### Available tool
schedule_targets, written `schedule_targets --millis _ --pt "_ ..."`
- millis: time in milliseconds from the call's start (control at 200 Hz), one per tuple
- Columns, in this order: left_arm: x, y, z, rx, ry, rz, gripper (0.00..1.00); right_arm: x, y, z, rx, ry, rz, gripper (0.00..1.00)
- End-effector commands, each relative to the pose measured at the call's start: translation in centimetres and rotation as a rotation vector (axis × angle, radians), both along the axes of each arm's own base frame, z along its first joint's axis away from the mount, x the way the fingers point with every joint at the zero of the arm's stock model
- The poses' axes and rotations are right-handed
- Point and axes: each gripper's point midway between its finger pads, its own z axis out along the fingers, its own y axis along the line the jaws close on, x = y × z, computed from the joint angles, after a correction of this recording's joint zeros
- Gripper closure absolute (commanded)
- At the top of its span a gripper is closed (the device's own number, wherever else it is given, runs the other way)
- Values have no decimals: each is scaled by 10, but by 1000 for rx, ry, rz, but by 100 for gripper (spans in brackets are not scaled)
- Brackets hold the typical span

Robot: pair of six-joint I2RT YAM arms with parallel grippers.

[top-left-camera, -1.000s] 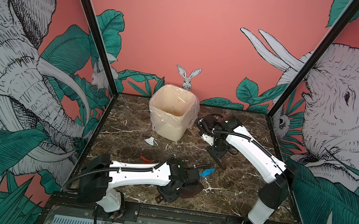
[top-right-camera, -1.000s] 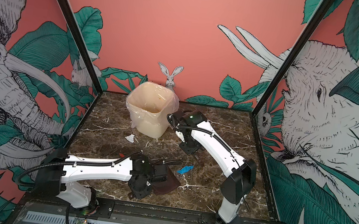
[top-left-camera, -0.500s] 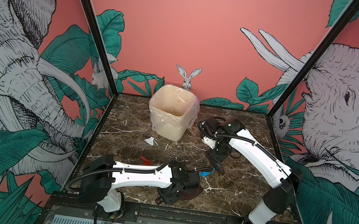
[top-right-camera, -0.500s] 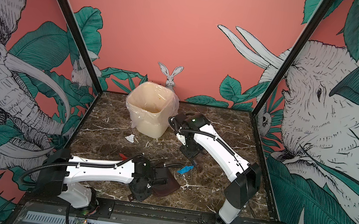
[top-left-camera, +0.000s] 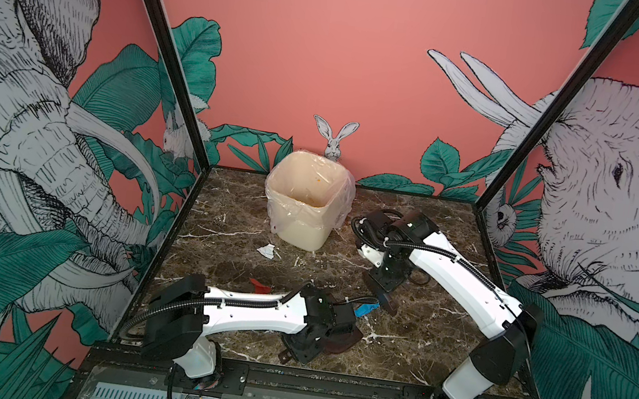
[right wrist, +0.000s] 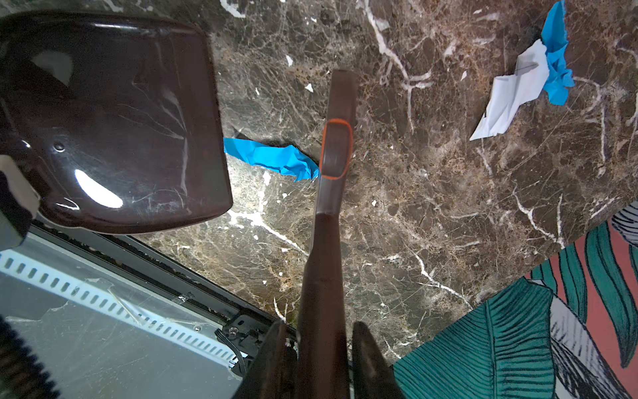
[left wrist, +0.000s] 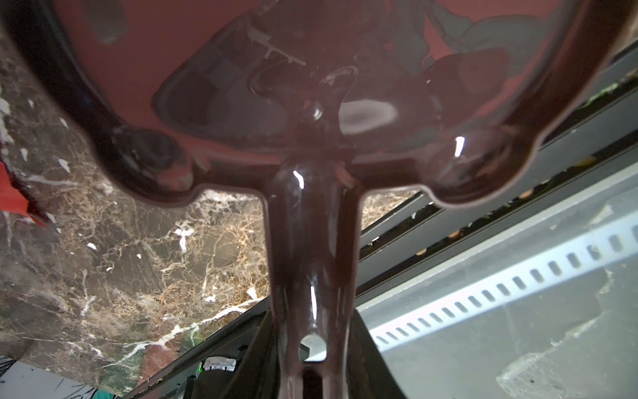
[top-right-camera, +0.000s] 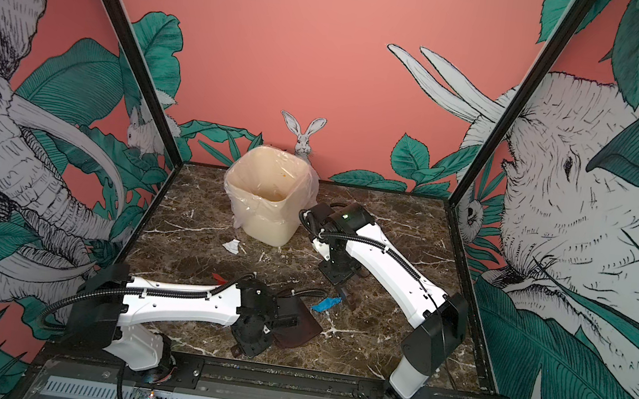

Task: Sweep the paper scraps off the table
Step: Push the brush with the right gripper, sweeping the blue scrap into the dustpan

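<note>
On the dark brown marble-patterned table (top-left-camera: 417, 339), the left gripper (left wrist: 312, 345) is clamped on the handle of a glossy dark brown plastic dustpan (top-left-camera: 341, 337), which sits low at the near middle. The right gripper (right wrist: 321, 359) grips a dark brown brush (right wrist: 336, 152) with an orange ring (its head is down by the table). A crumpled blue paper scrap (right wrist: 272, 157) lies between the dustpan's mouth and the brush, just beside both. A red scrap (top-left-camera: 259, 285) lies just beyond the left arm. A white scrap (top-left-camera: 267, 250) rests near the cream plastic-lined bin (top-left-camera: 309, 203) at the far middle.
</note>
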Motion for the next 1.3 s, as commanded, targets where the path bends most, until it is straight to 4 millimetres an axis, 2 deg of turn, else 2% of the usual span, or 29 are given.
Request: schedule_targets --millis 0,250,405,585,615,655,770,885,1030,1296 --pt "0 4 -1 3 2 0 100 -6 -2 6 17 -7 -10 100" --pt "1 3 -3 6 -2 -5 100 -13 8 9 64 15 -7 100" --pt "2 4 -2 4 -3 -3 100 -26 21 10 114 61 15 100" --pt "2 5 -2 7 -5 -2 100 -46 56 31 303 110 53 100" --pt "2 5 -2 8 -4 -2 100 -50 56 43 347 93 58 100" --pt "2 5 -2 6 -6 -1 100 -52 57 48 371 90 59 100" --pt "2 5 -2 5 -7 1 100 -49 44 52 336 45 49 100" --pt "3 5 0 3 -12 2 100 -37 24 49 260 -9 13 100" --pt "6 5 3 1 -31 0 100 -24 9 50 213 -67 -25 100" --pt "29 5 26 -61 -184 5 100 -3 -25 62 213 -179 -145 100"
